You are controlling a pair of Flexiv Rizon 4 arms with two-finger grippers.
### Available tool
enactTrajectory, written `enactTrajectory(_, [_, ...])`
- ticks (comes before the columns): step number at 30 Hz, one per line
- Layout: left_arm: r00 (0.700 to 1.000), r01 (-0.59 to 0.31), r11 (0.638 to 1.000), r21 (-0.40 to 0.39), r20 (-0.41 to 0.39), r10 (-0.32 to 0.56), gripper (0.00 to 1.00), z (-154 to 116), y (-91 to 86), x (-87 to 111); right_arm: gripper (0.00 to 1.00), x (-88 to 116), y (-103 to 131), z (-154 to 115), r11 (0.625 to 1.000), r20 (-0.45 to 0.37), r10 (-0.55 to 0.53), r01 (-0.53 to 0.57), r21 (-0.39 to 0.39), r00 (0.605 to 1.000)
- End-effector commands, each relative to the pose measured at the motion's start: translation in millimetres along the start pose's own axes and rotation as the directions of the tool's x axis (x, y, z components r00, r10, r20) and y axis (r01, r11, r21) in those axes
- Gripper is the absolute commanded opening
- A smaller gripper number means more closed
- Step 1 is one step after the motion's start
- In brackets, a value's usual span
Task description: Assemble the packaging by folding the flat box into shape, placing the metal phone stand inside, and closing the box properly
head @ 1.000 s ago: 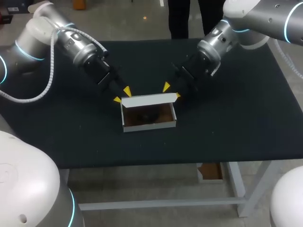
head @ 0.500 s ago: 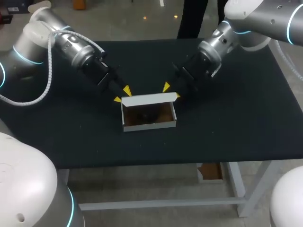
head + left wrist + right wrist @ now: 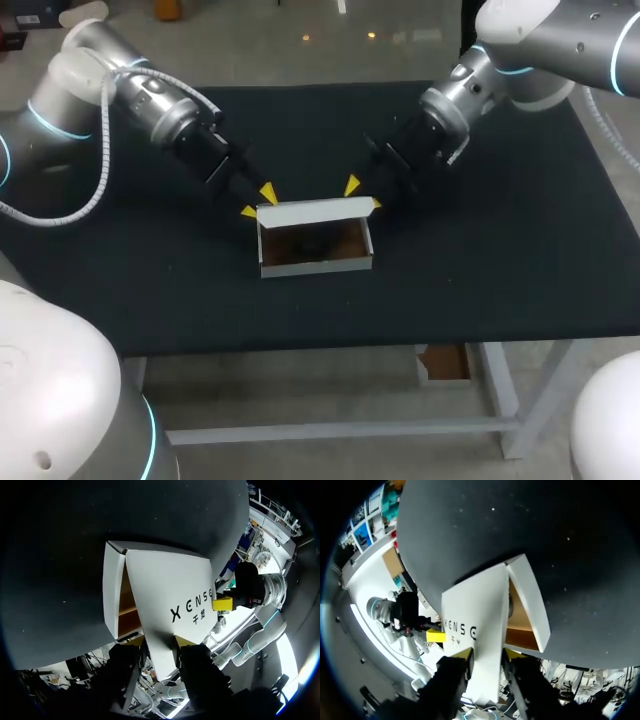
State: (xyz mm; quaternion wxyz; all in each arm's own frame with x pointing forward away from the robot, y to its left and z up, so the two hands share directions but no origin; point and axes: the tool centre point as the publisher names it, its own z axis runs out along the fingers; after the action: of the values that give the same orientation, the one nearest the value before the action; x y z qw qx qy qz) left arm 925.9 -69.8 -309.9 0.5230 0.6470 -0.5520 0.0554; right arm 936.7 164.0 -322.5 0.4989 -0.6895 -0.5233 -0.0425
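The white box (image 3: 315, 265) stands open-topped in the middle of the black table (image 3: 500, 260), brown inside. A dark shape inside it is the phone stand (image 3: 312, 243). The lid (image 3: 315, 211) stands up along the box's far edge. My left gripper (image 3: 257, 200) holds the lid's left corner between its yellow tips. My right gripper (image 3: 363, 194) holds the right corner the same way. In the left wrist view the printed lid (image 3: 170, 595) runs back between the fingers (image 3: 134, 641) of the gripper (image 3: 159, 641). The right wrist view shows its gripper (image 3: 488, 653) likewise on the lid (image 3: 472, 615).
Nothing else lies on the table. Bare black cloth stretches to both sides of the box and in front of it up to the near edge (image 3: 330, 345).
My left arm's upper part has shifted slightly to the left. The box, the lid and both grippers stay where they were.
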Motion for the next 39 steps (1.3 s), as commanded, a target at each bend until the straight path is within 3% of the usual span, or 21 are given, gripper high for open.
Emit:
enactTrajectory(1, [1.000, -0.002, 1.000, 0.003, 0.001, 0.002, 0.35, 8, 0.5, 2.1, 0.40, 2, -1, 6, 1.000, 0.000, -0.002, 0.002, -0.001, 1.000])
enactTrajectory(39, [0.998, -0.021, 0.999, 0.049, 0.061, 0.018, 0.39, 17, 4.9, -16.7, 0.40, -19, 6, 17, 1.000, 0.050, -0.011, 0.011, 0.006, 0.999])
